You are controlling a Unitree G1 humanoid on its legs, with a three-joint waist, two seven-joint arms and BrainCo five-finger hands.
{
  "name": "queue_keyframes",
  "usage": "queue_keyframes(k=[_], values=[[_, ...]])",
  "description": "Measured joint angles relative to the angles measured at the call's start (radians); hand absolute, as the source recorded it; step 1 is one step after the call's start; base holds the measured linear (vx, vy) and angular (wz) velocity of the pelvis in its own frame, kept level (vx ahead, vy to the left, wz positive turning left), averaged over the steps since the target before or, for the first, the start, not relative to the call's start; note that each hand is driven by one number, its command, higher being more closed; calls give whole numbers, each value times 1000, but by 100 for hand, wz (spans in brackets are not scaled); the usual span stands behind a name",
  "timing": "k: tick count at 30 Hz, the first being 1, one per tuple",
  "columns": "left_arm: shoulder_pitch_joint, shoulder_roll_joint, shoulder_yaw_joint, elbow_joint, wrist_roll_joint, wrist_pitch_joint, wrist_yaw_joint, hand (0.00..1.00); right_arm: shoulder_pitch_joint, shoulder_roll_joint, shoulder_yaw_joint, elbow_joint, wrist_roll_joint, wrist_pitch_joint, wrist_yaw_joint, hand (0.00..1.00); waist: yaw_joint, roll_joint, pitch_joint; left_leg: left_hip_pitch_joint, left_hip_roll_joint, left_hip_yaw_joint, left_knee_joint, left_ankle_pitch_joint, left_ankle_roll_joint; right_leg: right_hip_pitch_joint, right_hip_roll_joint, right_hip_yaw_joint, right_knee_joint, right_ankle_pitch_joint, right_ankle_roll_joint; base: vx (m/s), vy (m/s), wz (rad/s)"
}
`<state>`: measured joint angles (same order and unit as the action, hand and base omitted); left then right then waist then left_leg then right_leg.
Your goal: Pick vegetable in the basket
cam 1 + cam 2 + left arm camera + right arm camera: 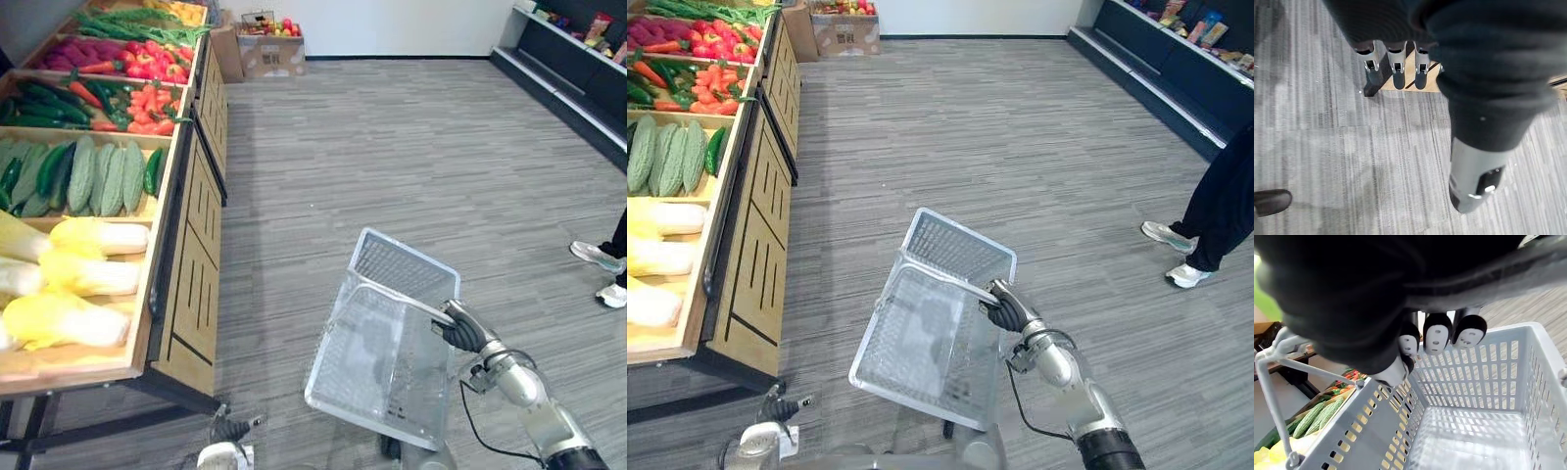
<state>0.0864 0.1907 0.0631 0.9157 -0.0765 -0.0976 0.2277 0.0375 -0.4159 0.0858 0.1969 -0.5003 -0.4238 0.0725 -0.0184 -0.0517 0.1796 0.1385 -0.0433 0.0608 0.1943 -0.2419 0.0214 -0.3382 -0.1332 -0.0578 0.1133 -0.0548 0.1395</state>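
A light grey plastic basket (387, 343) hangs empty and tilted over the floor, right of the vegetable stand. My right hand (460, 328) is shut on its handle (1273, 357); the right wrist view shows the fingers (1437, 335) curled over the bare basket bottom (1474, 431). On the stand lie yellow-white cabbages (78, 269), pale green bitter gourds (103, 176), dark cucumbers (49, 166) and red peppers (152, 98). My left hand (227, 431) hangs low beside the stand's front corner, holding nothing, its fingers (1396, 61) straight and pointing at the floor.
The wooden stand (191, 264) runs along the left, its crates sloping toward the aisle. A cardboard box (269, 44) with fruit stands at the back. Dark shelves (578, 69) line the right wall. A person's legs and white shoes (1181, 259) are at the right.
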Motion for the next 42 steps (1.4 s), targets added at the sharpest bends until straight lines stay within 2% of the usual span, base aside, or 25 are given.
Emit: queue_keyframes(k=[1,3,4,5,6,8,11,13,14,17,20,22,23,24,25,27,30,31,32,33,34,35,37,40,42], values=[[1,-1,0,4,0,-2,1,0,0,1,-1,0,0,0,0,100,0,-5,1,12,-4,-14,1,-11,-15,-2,-8,14,-11,0,0,432,-198,73],[25,-2,6,3,1,-9,1,0,5,2,-2,0,0,0,3,100,1,-19,-6,48,6,-72,46,-88,-54,35,-10,10,-5,35,-46,543,-328,84],[34,-13,23,9,4,-8,0,0,3,-1,-13,1,0,2,4,100,2,9,-7,47,46,-99,99,-139,-66,34,9,-11,41,126,-78,523,-336,75],[42,-17,36,22,7,-7,0,0,1,0,-15,4,0,6,8,100,11,25,-12,42,73,-104,139,-152,-71,24,23,-31,93,147,-95,509,-323,53],[44,-23,54,49,10,2,1,0,-1,-2,-15,5,0,11,19,100,28,43,-11,34,101,-103,189,-150,-71,17,39,-55,148,123,-106,499,-312,26],[85,-44,99,100,14,35,2,0,-19,-3,-12,5,0,19,47,100,38,73,-18,-33,153,-99,380,-77,-81,37,84,-89,229,34,-141,531,-334,14],[125,-69,114,124,19,59,3,0,-13,-7,-7,7,0,19,63,100,46,72,-16,-153,203,-64,655,162,-70,136,98,-109,196,-14,-167,413,-235,14],[152,-97,113,129,21,66,5,0,-1,-17,-12,7,0,20,73,100,51,65,-14,-271,260,16,858,109,-42,244,92,-134,139,-46,-199,376,-164,31],[159,-103,126,128,19,67,9,0,5,-18,-14,7,0,20,75,100,54,59,-14,-289,267,37,863,95,-39,267,86,-141,128,-53,-198,363,-147,47],[195,-109,141,118,58,79,8,0,17,-21,-22,11,0,20,83,100,58,31,-7,-343,281,201,669,60,-25,363,31,-198,82,-84,-173,256,-49,49],[199,-111,139,116,84,88,3,0,26,-23,-37,29,0,19,82,100,55,41,-13,-337,263,381,383,67,-28,430,-6,-277,41,-97,-144,249,93,92],[200,-114,134,119,99,108,3,0,26,-34,-30,51,0,18,81,100,61,66,-19,-311,248,486,146,186,-44,472,-9,-351,29,-122,-94,252,181,92],[200,-115,134,120,99,109,3,0,26,-35,-29,51,0,17,81,100,61,69,-20,-308,248,489,136,194,-46,473,-8,-355,29,-124,-91,251,229,78],[213,-116,132,124,99,126,5,0,25,-26,-12,61,-4,15,77,100,70,86,-23,-274,237,535,76,188,20,509,-10,-381,28,-159,-69,282,269,46],[216,-112,132,131,99,131,5,0,23,-17,13,62,-8,2,76,100,91,60,-26,-274,223,566,89,156,12,521,-27,-395,13,-157,-64,285,252,45],[214,-113,132,147,99,132,4,0,15,1,17,61,-10,-39,74,100,107,36,-27,-284,211,593,125,111,35,541,-39,-406,-13,-138,-31,232,150,10],[213,-118,136,143,99,131,5,0,-7,5,40,54,-10,-69,60,100,103,27,-34,-286,188,609,179,29,66,556,-82,-415,17,-155,-6,304,207,16],[212,-117,135,137,96,132,7,0,-8,7,40,55,-10,-70,60,100,103,26,-33,-276,169,597,179,0,61,544,-112,-415,84,-173,23,172,160,31],[212,-116,126,133,96,135,10,0,1,7,40,56,-10,-69,63,100,97,31,-37,-265,146,578,174,-21,63,492,-167,-408,269,-189,47,146,165,42],[212,-114,118,127,97,139,11,0,7,8,40,56,-11,-69,64,100,91,31,-38,-253,133,565,168,-27,62,447,-200,-387,408,-186,47,183,197,81],[214,-102,99,111,99,144,15,0,21,22,40,56,-14,-64,63,100,75,8,-47,-229,91,523,142,-27,64,341,-243,-323,711,-105,5,171,142,78],[213,-88,93,103,99,145,18,0,21,28,37,56,-13,-62,59,100,71,-10,-55,-220,69,504,123,-24,63,297,-249,-297,820,-65,-23,337,149,110],[207,-60,70,56,90,151,44,0,38,36,29,54,-11,-65,36,100,46,-30,-63,-162,12,384,59,0,84,219,-198,-278,1012,-101,-90,396,78,133],[185,-52,67,33,79,139,50,0,47,35,-8,54,-11,-44,2,100,44,-19,-61,-96,1,243,-3,27,80,147,-151,-274,870,-148,-151,304,-9,150],[173,-49,73,26,79,121,49,0,39,30,-22,75,-12,-17,-6,100,45,-12,-59,-96,27,157,0,31,69,103,-110,-221,638,-153,-127,295,-103,146]])
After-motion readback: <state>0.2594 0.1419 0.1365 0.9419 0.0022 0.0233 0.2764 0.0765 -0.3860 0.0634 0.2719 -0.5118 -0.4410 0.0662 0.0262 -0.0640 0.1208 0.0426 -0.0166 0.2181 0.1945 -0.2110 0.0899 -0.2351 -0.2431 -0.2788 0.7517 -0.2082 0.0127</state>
